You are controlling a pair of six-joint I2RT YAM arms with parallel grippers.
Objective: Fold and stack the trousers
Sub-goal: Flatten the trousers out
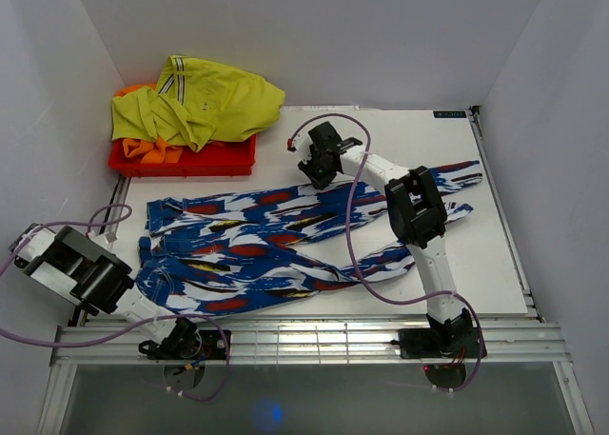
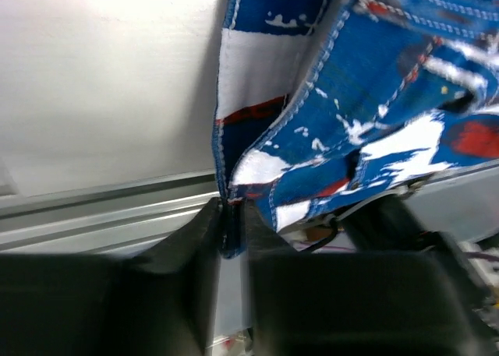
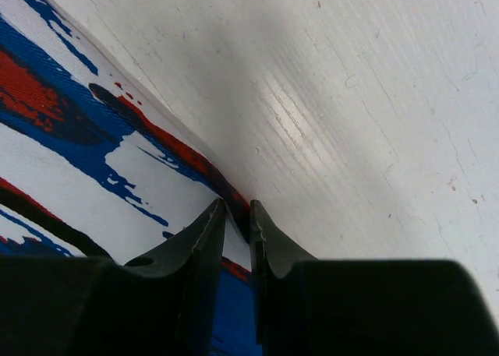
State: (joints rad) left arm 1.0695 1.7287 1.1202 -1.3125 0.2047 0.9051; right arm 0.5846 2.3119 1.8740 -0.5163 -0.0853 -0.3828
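Both pinching trousers (image 1: pixel 276 237), left end effector (image 2: pixel 231 216) tucked, right end effector (image 3: pixel 238 220) outstretched

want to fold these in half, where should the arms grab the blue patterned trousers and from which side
By the edges. The trousers lie flat, waist to the left and legs running right, so only the edges offer a lip to pinch. Let the left gripper take the waist edge from the near left corner, and the right gripper the far leg edge from the far side.
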